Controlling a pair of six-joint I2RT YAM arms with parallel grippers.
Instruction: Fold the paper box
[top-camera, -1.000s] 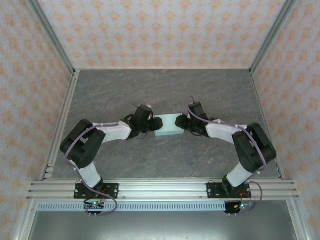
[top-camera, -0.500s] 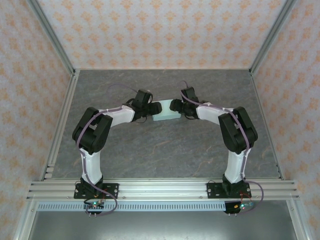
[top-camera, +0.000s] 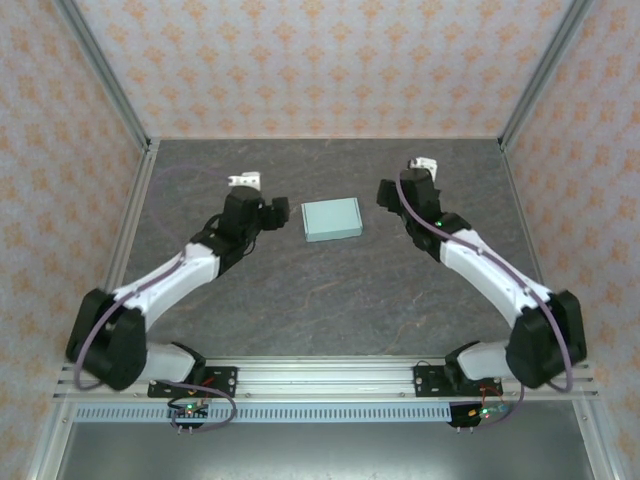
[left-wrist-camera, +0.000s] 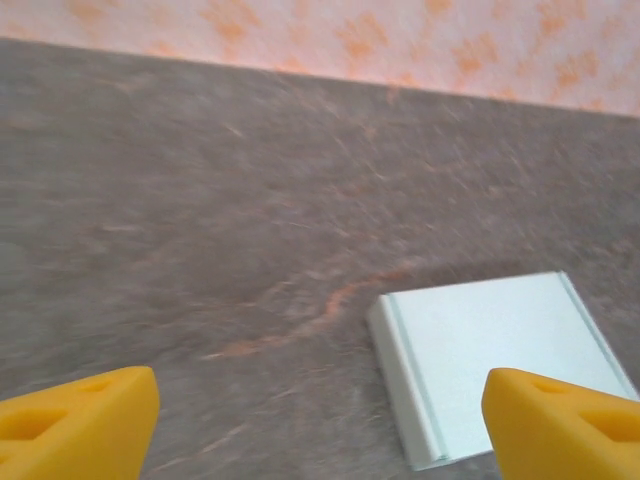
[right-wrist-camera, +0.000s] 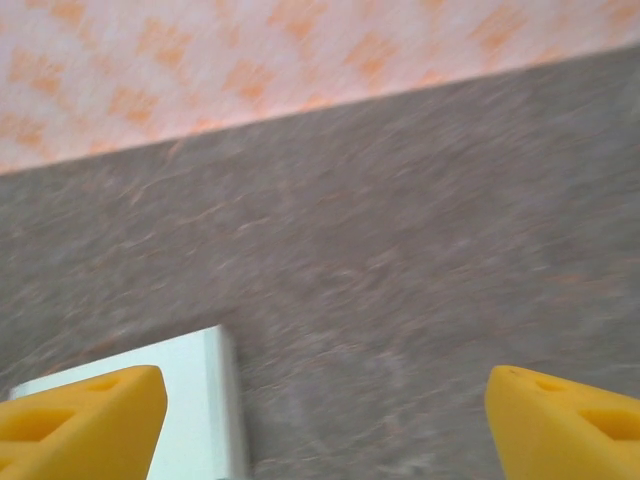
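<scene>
Fig.: paper box (top-camera: 331, 218) lies flat mid-table (top-camera: 330, 300), btwn my left gripper (top-camera: 280, 211) & right gripper (top-camera: 384, 190), touching neither. Both sets of jaws are spread wide, empty. Folding looks done, though wrist views are blurred and tab closure is perhaps incomplete. Long axis runs left-right, right end slightly farther back.

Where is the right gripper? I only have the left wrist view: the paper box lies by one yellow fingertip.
Observer: Top view: the right gripper hangs off the paper box's right end, clear of it.
Operator: Holding anything?
Observer: No. Its wrist view shows its fingertips wide apart, mostly table between.
Operator: Is the box closed?
Observer: From above it is a complete flat rectangle, no flaps sticking out, with the left gripper off its left end.
</scene>
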